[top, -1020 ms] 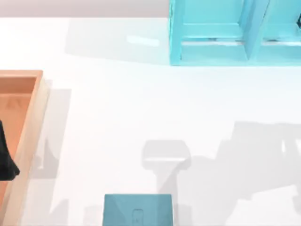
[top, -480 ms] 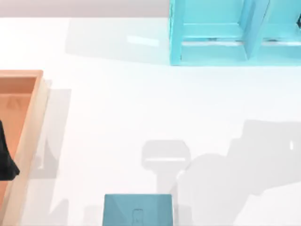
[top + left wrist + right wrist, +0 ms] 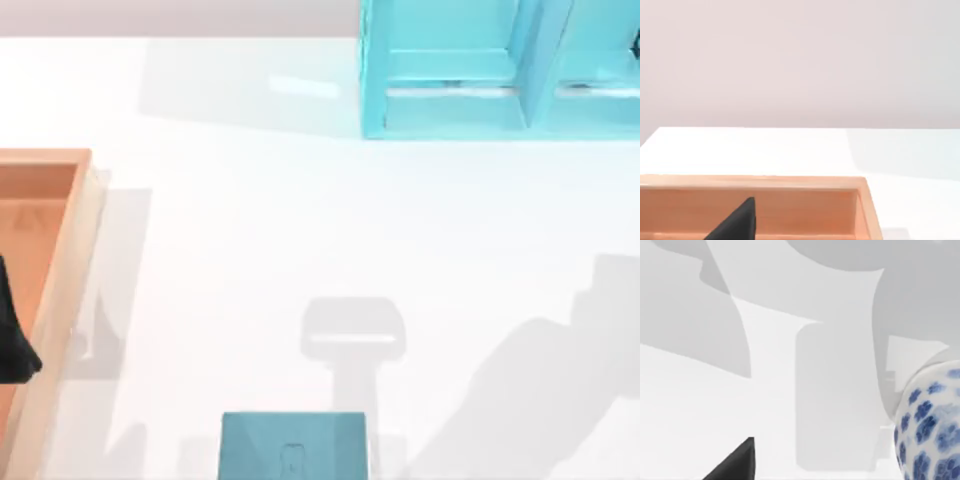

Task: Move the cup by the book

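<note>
Top view has the book (image 3: 292, 447) lying flat at the bottom edge of the white desk (image 3: 300, 230), with the orange tray (image 3: 60, 260) at the left edge and the cyan shelf cabinet (image 3: 500, 70) at upper right. Right wrist view shows the cup (image 3: 932, 430) at the frame's lower right beside one dark finger (image 3: 735, 465); whether either arm's fingers are clenched or released cannot be told.

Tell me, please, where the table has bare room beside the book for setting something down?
Bare white table borders the book on both sides and beyond it, up to the cyan cabinet. The orange tray crowds the left edge.
</note>
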Available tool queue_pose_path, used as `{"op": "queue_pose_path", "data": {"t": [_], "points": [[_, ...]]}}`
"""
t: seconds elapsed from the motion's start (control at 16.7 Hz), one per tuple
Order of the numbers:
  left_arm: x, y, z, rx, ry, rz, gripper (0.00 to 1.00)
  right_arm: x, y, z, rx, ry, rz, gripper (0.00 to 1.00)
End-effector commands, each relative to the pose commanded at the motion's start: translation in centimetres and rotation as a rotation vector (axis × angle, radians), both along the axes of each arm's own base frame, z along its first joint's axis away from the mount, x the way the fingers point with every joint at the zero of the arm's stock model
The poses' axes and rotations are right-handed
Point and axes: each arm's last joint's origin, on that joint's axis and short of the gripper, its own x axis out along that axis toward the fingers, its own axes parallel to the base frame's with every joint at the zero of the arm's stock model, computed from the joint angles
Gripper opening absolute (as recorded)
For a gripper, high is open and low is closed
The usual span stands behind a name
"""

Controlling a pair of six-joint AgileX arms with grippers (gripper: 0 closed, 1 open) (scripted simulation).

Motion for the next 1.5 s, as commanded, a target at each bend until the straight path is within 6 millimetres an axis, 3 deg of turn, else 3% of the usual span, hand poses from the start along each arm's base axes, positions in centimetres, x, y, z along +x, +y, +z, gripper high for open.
{"op": "queue_pose_path", "data": {"t": [0.24,1.02,1.5], "points": [[0.0,0.0,0.0,0.0,0.0,0.0,1.0,-0.03,0.01,-0.11,0.0,0.001,0.0,1.0],[0.0,0.0,0.0,0.0,0.0,0.0,1.0,-0.03,0.01,-0.11,0.0,0.001,0.0,0.02],[0.0,0.0,0.0,0.0,0.0,0.0,1.0,-0.03,0.01,-0.11,0.0,0.001,0.0,0.0]]}}
